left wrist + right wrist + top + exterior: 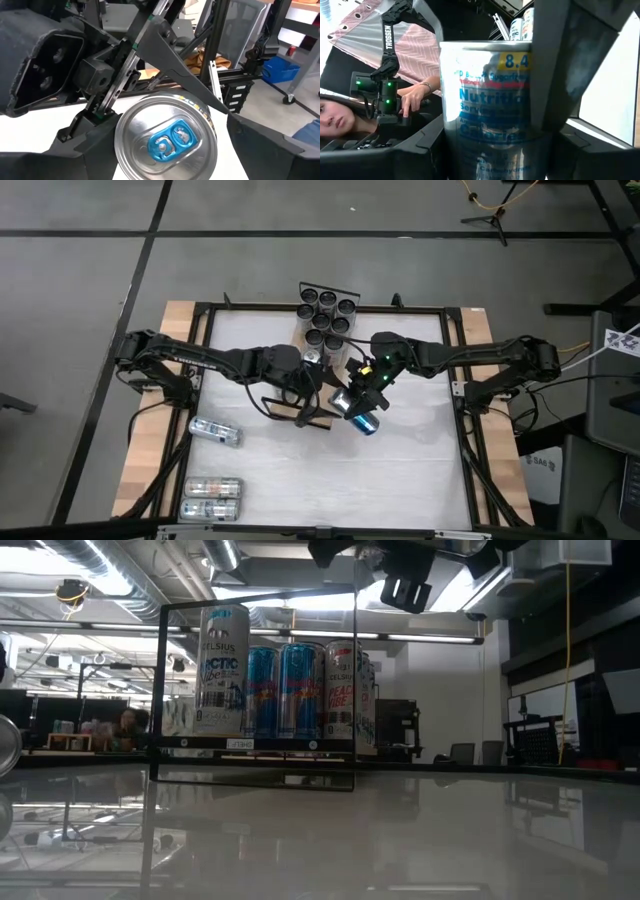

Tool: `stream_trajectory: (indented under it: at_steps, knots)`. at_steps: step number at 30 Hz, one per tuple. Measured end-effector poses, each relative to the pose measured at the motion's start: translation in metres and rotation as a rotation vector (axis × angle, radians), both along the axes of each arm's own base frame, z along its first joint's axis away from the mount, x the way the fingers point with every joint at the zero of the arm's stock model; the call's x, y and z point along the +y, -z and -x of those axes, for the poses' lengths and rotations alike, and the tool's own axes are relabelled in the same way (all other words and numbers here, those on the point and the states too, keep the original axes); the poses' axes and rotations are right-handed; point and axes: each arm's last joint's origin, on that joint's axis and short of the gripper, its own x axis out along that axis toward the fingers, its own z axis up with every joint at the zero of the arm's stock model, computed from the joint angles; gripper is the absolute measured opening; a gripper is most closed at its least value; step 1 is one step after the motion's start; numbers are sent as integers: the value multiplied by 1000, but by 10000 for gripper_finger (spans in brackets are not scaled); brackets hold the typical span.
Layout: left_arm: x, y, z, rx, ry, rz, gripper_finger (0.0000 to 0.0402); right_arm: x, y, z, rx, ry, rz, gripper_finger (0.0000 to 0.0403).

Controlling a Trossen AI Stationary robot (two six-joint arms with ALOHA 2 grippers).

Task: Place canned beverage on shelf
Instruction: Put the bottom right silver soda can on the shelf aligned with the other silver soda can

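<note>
**Blue-tab can held over shelf's near end**

Nearest the lens in the left wrist view: a silver can top with a blue pull tab [167, 142], sitting between two dark fingers [95, 150]. Right wrist view shows the same can's side [490, 115], printed nutrition text visible, with the right arm's dark fingers [555, 65] closed against it.

High view: right gripper [362, 402] grips the blue can [364, 421], tilted, just past the near end of the shelf [300, 412]. Fingers narrowed onto the can body. Left gripper [318, 372] sits at the same can, over the shelf's near end; fingers spread wide either side of the can top, and I cannot tell whether they touch it.

Shelf runs away from the near edge of the white worktop [410, 470]. Black wire rail at each short end. Far end carries a tight cluster of upright cans [326, 315], tops showing as dark rings.

Low view: wire rail [160, 690] frames a row of standing cans: a white Celsius can [222, 670] in front, blue-and-silver cans [285, 690] behind. One gripper's fingers [405, 590] hang in from above.

Loose on the worktop, left side: one silver can on its side [215, 432], and two more lying together near the front corner [212, 498].

Beyond the worktop, right wrist view: a person, a hand [412, 102] resting on equipment.
</note>
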Motion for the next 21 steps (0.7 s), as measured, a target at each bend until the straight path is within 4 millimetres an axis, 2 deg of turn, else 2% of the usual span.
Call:
stream_trajectory:
  at_steps: [4,14,21]
  knots:
    - [1,0,0,-4,2,-15,316,0,0,0,-1,0,0,227]
    - [4,0,0,-5,0,-24,242,0,0,0,-4,-2,2,238]
    - [4,0,0,-5,-1,-24,229,0,0,0,-3,-2,2,238]
